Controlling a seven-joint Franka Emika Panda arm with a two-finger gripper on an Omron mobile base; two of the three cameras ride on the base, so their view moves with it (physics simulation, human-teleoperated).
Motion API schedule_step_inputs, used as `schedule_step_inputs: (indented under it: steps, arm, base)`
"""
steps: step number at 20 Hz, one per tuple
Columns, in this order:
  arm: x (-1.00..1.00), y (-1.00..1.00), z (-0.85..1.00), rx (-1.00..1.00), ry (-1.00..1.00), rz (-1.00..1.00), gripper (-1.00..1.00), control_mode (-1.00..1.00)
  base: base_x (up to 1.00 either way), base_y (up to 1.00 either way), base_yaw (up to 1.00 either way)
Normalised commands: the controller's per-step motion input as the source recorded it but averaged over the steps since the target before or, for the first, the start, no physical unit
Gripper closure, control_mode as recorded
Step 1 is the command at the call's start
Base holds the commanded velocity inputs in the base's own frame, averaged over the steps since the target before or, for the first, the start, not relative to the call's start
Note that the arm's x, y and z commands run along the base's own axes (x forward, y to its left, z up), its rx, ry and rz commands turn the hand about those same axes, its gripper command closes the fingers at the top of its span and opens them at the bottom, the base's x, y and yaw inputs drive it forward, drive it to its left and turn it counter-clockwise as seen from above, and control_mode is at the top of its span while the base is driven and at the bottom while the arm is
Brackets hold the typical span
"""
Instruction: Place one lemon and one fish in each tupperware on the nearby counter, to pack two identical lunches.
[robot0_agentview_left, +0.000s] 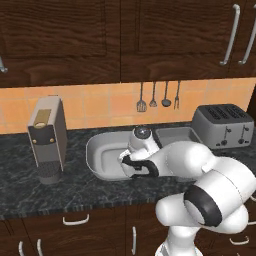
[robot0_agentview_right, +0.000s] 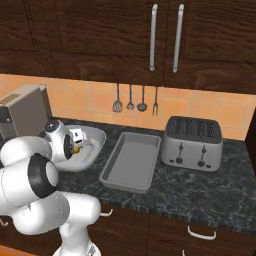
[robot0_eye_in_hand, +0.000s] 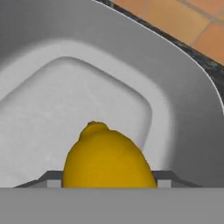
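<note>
The gripper (robot0_eye_in_hand: 107, 183) was clamped on a lemon (robot0_eye_in_hand: 107, 157), a finger (robot0_eye_in_hand: 52, 178) showing at each side of the fruit. It hung over the left tub (robot0_agentview_left: 100, 155), with the lemon above the tub floor. A second tub (robot0_agentview_right: 131, 161) lay just to the right on the bench (robot0_agentview_right: 220, 200), the toaster (robot0_agentview_right: 192, 143) beyond it. A coffee machine (robot0_agentview_left: 47, 137) stood left of the tubs.

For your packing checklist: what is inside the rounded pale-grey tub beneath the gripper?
Over the rounded pale-grey tub, the gripper carries a yellow lemon. The visible floor is bare, with no fish. The lemon and the arm cover part of it.
</note>
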Motion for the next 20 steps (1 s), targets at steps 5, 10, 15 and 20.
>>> schedule_step_inputs:
  steps: [5, 10, 15, 20]
  arm:
    - [0.19, 0.27, 0.47, 0.00, 0.11, -0.09, -1.00, -1.00]
    - [-0.03, 0.22, 0.98, 0.00, 0.11, -0.17, -1.00, -1.00]
    - [-0.67, -0.41, 0.76, 0.00, 0.03, -0.09, -1.00, -1.00]
    - [-1.00, -1.00, 0.13, 0.06, -0.06, -0.02, -1.00, -1.00]
  base:
    - [0.00, 0.00, 0.00]
    - [0.00, 0.00, 0.00]
    - [0.00, 0.00, 0.00]
    - [0.00, 0.00, 0.00]
